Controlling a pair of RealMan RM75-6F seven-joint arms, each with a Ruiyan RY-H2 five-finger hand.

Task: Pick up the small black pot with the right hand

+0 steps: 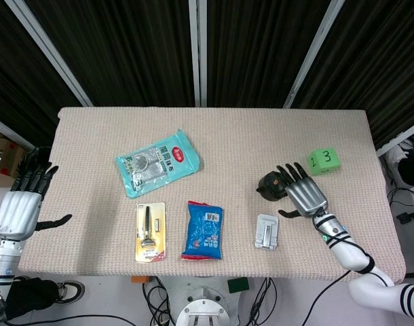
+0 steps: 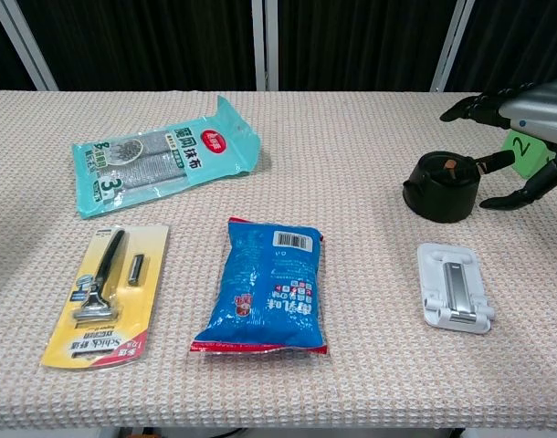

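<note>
Front row on the beige woven counter (image 2: 352, 119): yellow-carded black razor pack (image 2: 103, 294), blue foil snack bag (image 2: 265, 285), white folding phone stand (image 2: 454, 286). Behind, to the right: small round black pot (image 2: 441, 186), with the right hand (image 1: 303, 191) spread wide just over and beside it, gripping nothing; green numbered foam cube (image 1: 324, 161) beyond. Far left: teal cloth packet (image 2: 164, 156); left hand (image 1: 20, 205) open, off the counter edge.

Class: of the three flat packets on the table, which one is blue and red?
The snack packet in the middle; the razor card is yellow, the scourer packet teal.
</note>
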